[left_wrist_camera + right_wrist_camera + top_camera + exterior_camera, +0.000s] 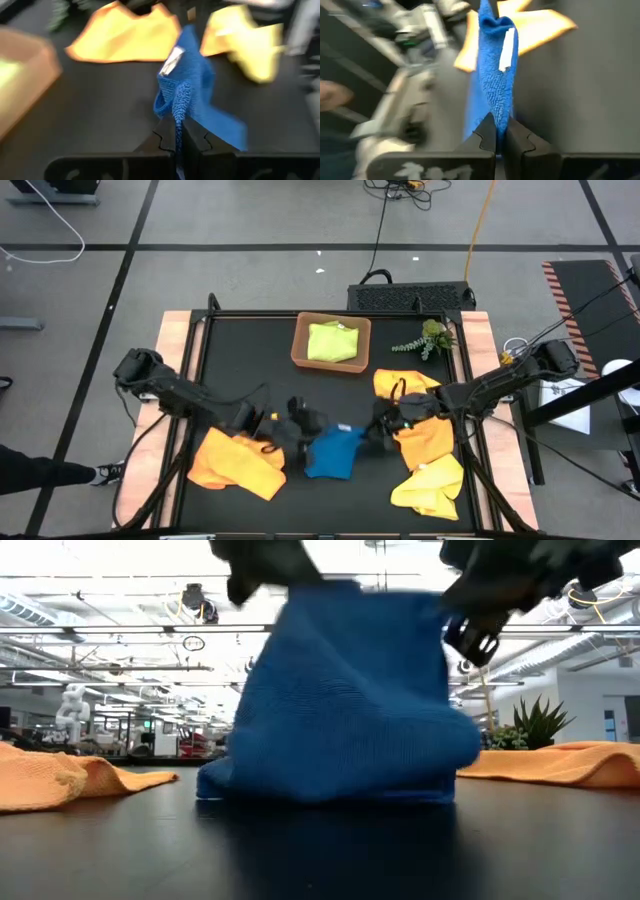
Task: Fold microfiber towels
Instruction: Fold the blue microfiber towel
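- The left gripper has its two fingers pinched tight on an edge of the blue towel.
- The right gripper is squeezed shut too, on another edge of the same blue towel.
- The blue towel hangs between the two grippers near the front edge of the table, about in the middle. Its bottom rests on the table top, and its top is held up.
- A small white tag shows on the blue towel.
- An orange towel lies crumpled by the front left corner.
- Another orange towel lies on the right side, and a yellow towel lies by the front right corner.
- A lime green towel sits in the brown tray near the back edge.
- A small green plant sprig lies by the back right corner.
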Available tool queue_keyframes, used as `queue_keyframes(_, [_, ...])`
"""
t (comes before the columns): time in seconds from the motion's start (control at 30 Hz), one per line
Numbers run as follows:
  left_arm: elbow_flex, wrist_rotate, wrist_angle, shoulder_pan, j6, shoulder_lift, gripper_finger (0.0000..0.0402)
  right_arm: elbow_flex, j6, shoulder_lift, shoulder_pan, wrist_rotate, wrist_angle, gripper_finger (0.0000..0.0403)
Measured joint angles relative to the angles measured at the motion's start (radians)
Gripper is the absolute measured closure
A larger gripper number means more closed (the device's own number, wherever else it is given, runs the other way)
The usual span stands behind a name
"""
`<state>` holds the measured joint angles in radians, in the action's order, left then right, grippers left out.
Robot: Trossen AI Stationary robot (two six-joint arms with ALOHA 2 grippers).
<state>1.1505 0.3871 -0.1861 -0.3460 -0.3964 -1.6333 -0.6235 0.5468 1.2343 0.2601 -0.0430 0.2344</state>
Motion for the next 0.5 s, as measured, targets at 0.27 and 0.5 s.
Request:
queue_keyframes(0.27, [-0.033,-0.063,-0.023,0.155,0.091,0.000,0.0397,0.000,-0.111,-0.001,-0.112,-0.010,-0.004,0.0403])
queue_keyframes(0.5, [-0.031,-0.102,0.001,0.125,0.149,0.015,0.0398,0.000,-0.120,-0.002,-0.084,-0.091,0.030,0.0403])
